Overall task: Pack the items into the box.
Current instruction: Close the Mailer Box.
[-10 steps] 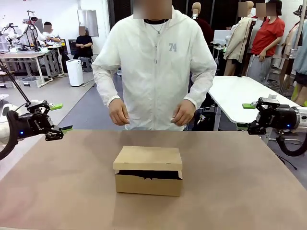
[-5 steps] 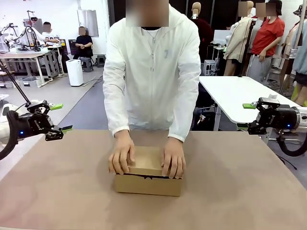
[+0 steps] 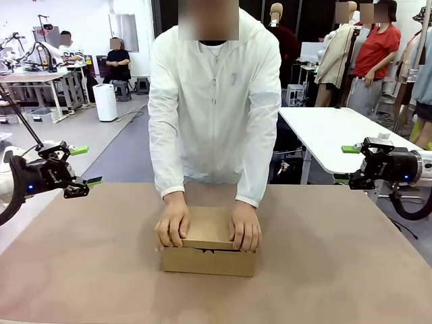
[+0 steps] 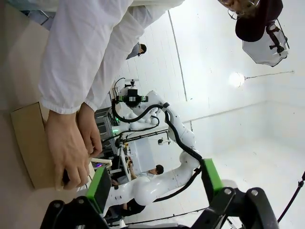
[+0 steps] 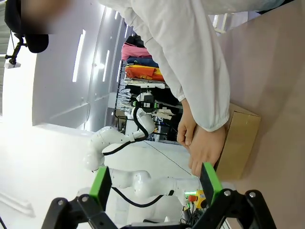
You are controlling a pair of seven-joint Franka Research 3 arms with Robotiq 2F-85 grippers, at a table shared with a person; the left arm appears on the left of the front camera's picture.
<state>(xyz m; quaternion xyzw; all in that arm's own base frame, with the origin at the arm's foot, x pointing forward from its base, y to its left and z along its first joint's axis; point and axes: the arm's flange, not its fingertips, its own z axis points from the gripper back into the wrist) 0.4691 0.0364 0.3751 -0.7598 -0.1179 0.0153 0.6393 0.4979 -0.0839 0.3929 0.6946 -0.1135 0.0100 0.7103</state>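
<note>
The brown cardboard box [image 3: 209,259] sits mid-table, and the person's two hands [image 3: 172,226] press its lid down. The same box [image 4: 29,143] appears in the left wrist view, and the box [image 5: 242,143] appears again in the right wrist view, with the hands on top in both. The items are hidden. My left gripper [image 3: 88,165] hovers open over the table's left edge, far from the box, with nothing between its green pads [image 4: 99,188]. My right gripper [image 3: 349,166] hangs open beyond the right edge, also holding nothing, with its own pads [image 5: 210,177] apart.
The person in a white jacket [image 3: 214,101] leans over the far side of the table [image 3: 337,270]. A white table [image 3: 337,131] stands behind at the right. Bare tabletop lies on both sides of the box.
The person's hands came down from waist height onto the box and pushed the lid down, narrowing the dark gap at its front. Both arms stayed still.
</note>
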